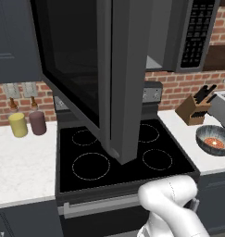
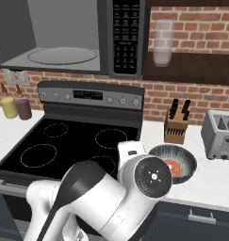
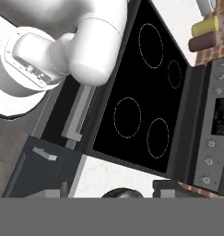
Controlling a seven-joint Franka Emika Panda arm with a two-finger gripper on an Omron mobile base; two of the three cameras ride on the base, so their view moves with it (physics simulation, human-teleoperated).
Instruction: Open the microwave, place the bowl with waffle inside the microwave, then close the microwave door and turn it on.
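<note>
The microwave door [image 1: 102, 69], a wide dark-grey frame around black glass, stood swung fully out over the black glass-topped stove [image 1: 118, 157], leaving the microwave [image 2: 64, 35] cavity and its round turntable clear, probably to receive the bowl. The round dark bowl [image 2: 175, 162] with its pale ribbed wall sat on the speckled white countertop [image 2: 208, 181] at about three o'clock of the stove, the orange-red gridded waffle [image 2: 171, 165] lying in it. Whether the gripper was open or closed could not be told, its fingertips being out of sight.
</note>
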